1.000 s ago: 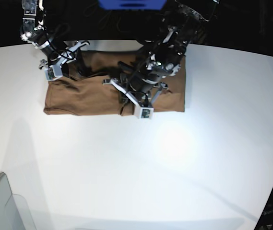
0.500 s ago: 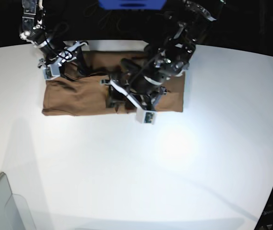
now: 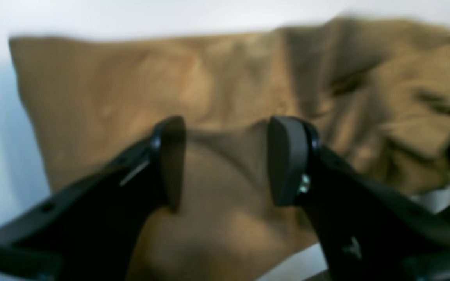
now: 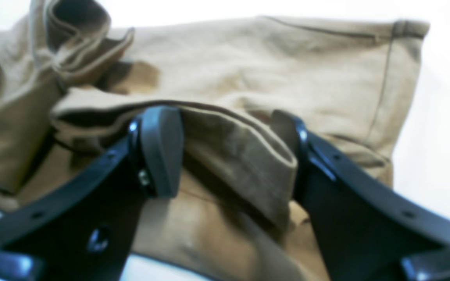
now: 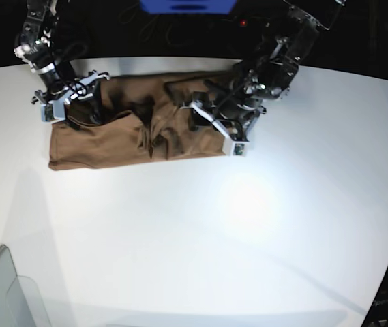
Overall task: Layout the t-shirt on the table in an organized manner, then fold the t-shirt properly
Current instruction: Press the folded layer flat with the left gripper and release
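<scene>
The brown t-shirt (image 5: 112, 143) lies as a wide, rumpled band across the far part of the white table (image 5: 180, 238), with creases bunched near its middle. My right gripper (image 5: 88, 109) hovers over the shirt's left end in the base view. In the right wrist view it (image 4: 229, 156) is open, and a raised fold of the t-shirt (image 4: 287, 58) sits loosely between the fingers. My left gripper (image 5: 204, 122) is over the shirt's right part. In the left wrist view it (image 3: 227, 160) stands open above the t-shirt (image 3: 111, 86), gripping nothing.
A grey translucent bin corner (image 5: 3, 293) sits at the near left of the table. A blue object (image 5: 187, 5) hangs at the far edge between the two arms. The table's curved edge runs down the right side.
Both grippers have opened and let go of the cloth. The shirt has shifted left and stayed about as wide, with new creases in its middle. The left arm moved right; the right arm moved left.
</scene>
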Robot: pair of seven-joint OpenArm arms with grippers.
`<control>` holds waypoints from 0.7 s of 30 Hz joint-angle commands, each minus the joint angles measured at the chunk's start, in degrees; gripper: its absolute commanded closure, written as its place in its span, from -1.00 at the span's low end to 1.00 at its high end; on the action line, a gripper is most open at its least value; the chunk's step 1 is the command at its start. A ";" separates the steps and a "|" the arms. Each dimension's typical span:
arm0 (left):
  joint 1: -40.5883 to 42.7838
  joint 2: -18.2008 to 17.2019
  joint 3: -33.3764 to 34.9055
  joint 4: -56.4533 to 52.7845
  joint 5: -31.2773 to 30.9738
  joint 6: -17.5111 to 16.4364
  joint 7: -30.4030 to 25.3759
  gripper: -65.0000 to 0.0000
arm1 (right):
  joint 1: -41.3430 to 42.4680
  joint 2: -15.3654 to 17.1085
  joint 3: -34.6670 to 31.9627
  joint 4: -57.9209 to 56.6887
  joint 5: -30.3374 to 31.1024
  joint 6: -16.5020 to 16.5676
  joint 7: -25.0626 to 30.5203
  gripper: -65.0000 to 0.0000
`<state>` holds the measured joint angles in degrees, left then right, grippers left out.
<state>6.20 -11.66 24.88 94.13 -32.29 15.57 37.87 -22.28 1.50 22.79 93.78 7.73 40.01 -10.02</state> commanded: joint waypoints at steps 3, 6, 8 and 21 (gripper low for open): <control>-0.35 0.63 -0.05 0.51 -0.28 -0.32 -1.43 -0.01 | -1.41 -1.37 2.05 4.55 1.46 -0.01 1.71 -0.13; -0.35 0.45 0.13 -0.37 -0.28 -0.32 -3.45 -0.01 | -1.67 -3.12 3.54 8.16 1.46 -0.01 1.71 -0.13; -0.35 0.36 0.04 -1.69 -0.28 -0.32 -3.63 -0.01 | -1.67 -4.79 5.48 9.48 1.46 -0.01 1.71 -0.13; 0.62 0.45 -0.05 -1.34 -0.19 -0.32 -3.80 -0.01 | -5.45 -5.94 -3.05 15.37 1.46 -0.01 1.71 -0.12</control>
<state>6.96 -11.27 24.84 92.12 -32.29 14.59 32.97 -28.08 -4.60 19.35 107.92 7.90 39.64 -10.41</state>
